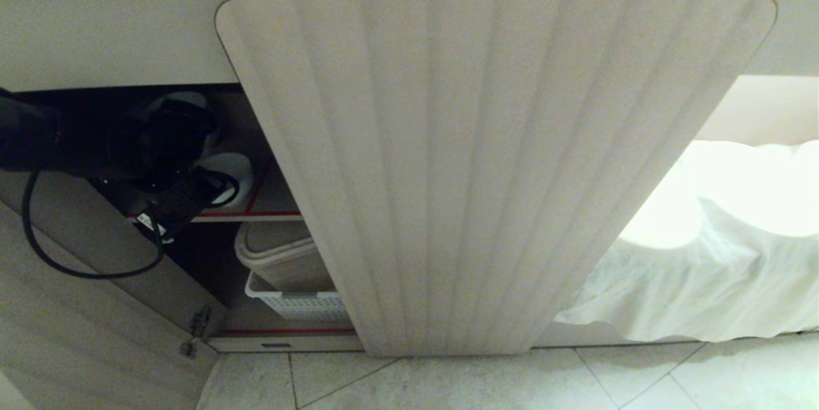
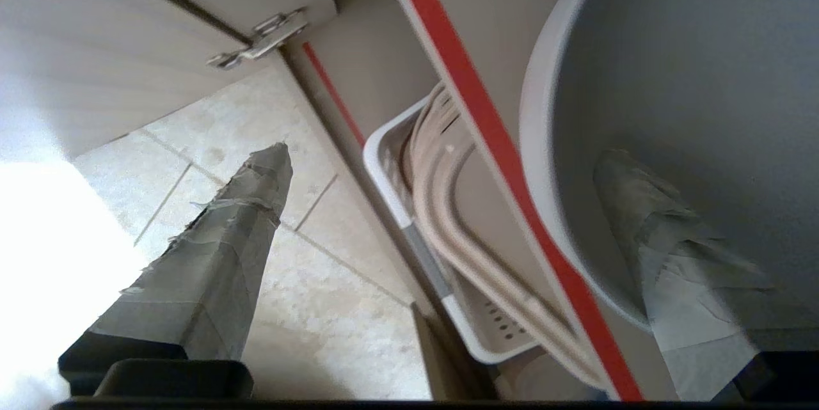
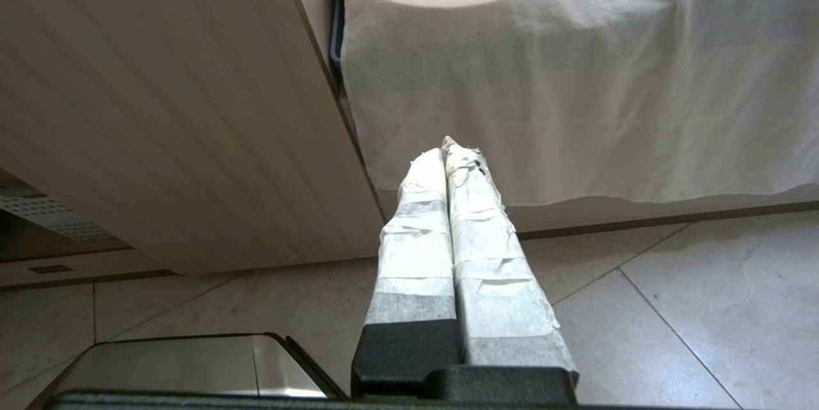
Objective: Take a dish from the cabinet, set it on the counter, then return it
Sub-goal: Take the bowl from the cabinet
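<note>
The dish (image 1: 233, 170) is a white bowl on the cabinet's upper red-edged shelf (image 1: 256, 213), beside the closed fluted door (image 1: 486, 173). My left gripper (image 1: 205, 189) reaches into the cabinet at the bowl's near side. In the left wrist view the left gripper (image 2: 445, 154) is open wide across the rim of the dish (image 2: 672, 77). One taped finger (image 2: 646, 205) is inside the bowl and the other finger (image 2: 256, 199) hangs outside over the floor. My right gripper (image 3: 448, 148) is shut and empty, parked low near the floor. The counter's top is out of view.
A white perforated basket (image 1: 301, 304) with beige trays (image 2: 441, 205) stands on the lower shelf under the bowl. The left cabinet door (image 1: 96, 307) stands open on its hinge (image 2: 269, 36). A white cloth (image 1: 704, 269) hangs to the right of the fluted door. Tiled floor (image 1: 448, 384) lies below.
</note>
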`<state>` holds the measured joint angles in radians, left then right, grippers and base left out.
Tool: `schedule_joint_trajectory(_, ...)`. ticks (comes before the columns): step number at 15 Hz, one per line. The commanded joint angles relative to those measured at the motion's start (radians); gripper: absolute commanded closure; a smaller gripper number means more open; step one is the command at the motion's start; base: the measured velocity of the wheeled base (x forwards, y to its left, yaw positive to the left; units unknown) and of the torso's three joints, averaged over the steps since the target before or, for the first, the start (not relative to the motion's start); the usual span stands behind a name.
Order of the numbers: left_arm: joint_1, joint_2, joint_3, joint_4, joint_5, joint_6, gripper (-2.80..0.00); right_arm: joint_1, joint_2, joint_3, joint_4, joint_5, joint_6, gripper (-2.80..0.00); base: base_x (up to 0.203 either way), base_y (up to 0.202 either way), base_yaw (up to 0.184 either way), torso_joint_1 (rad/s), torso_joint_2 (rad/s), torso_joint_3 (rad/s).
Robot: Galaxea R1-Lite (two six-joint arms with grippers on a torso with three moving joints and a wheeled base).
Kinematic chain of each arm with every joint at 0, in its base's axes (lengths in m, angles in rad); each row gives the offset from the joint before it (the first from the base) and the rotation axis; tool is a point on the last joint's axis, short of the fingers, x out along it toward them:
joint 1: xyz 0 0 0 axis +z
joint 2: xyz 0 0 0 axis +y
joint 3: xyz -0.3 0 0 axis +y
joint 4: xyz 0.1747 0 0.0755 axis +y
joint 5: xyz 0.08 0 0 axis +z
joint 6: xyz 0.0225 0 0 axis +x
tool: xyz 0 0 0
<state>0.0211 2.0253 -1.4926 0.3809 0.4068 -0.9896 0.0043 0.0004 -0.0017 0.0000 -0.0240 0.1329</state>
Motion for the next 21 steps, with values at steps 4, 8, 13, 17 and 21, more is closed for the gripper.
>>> schedule_joint_trajectory(4,-0.003,0.017,-0.075,0.078,0.003,-0.006,-2.8,0.0,0.0,0.0,0.0,-0.001,0.001,0.0,0.0,0.0,0.0,0.0,0.0,0.0)
schedule_joint_trajectory(8,-0.004,0.03,-0.108,0.115,0.003,-0.006,-2.8,0.0,0.0,0.0,0.0,-0.001,0.001,0.0,0.0,0.0,0.0,0.0,0.0,0.0)
schedule_joint_trajectory(13,-0.004,0.039,-0.121,0.122,0.001,-0.008,-2.8,0.0,0.0,0.0,0.0,-0.001,0.001,0.0,0.0,0.0,0.0,0.0,0.0,0.0)
schedule_joint_trajectory(17,-0.004,0.038,-0.126,0.122,0.003,-0.007,-2.8,0.0,0.0,0.0,0.0,-0.001,0.001,0.0,0.0,0.0,0.0,0.0,0.0,0.0)
schedule_joint_trajectory(21,-0.007,0.038,-0.126,0.122,0.003,-0.008,-2.8,0.0,0.0,0.0,0.0,-0.001,0.001,0.0,0.0,0.0,0.0,0.0,0.0,0.0)
